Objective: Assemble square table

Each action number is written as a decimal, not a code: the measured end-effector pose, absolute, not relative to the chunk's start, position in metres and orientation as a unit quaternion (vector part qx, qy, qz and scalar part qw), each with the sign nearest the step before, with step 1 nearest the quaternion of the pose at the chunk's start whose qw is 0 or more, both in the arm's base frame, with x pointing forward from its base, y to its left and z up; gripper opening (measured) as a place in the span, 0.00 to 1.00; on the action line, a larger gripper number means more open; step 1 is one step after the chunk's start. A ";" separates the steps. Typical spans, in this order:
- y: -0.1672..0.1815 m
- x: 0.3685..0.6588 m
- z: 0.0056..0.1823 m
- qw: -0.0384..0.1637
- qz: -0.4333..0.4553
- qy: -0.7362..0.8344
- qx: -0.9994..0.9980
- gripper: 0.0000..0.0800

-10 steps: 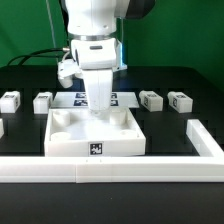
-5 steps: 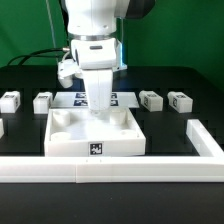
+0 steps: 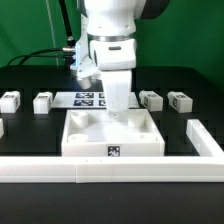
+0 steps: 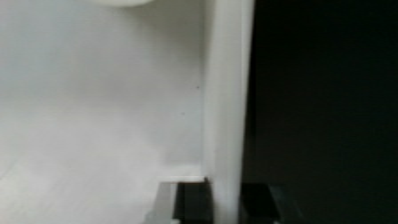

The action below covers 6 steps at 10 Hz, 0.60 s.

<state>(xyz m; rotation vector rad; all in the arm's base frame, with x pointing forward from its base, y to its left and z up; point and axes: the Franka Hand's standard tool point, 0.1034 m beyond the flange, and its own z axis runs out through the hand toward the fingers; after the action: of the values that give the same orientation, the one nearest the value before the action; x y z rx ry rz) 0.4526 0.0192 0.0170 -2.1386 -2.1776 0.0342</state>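
- Here the square tabletop (image 3: 112,135) is rim-up, with the black table (image 3: 30,140) around it and its tag (image 3: 113,152) on the wall that faces the exterior camera. It is between the marker board (image 3: 88,98) behind it and the border wall (image 3: 110,171) just in front.
- I see the gripper (image 3: 118,108) pointing straight down at the tabletop's far rim. In the wrist view its dark fingers (image 4: 189,203) stand narrowly apart, one on either side of that rim and tight against it, so I read the rim as clamped.
- I cannot tell whether the tabletop rests on the table or is slightly raised.
- The left pair of legs (image 3: 42,101) and the right pair of legs (image 3: 151,100) lie loose in a row flanking the marker board, apart from the tabletop.
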 end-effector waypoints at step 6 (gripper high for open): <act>0.069 0.482 0.018 0.040 -0.003 -0.694 -0.719 0.07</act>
<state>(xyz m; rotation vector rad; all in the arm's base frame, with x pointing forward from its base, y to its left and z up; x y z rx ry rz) 0.4823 0.0694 0.0179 -2.2030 -2.1250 -0.0091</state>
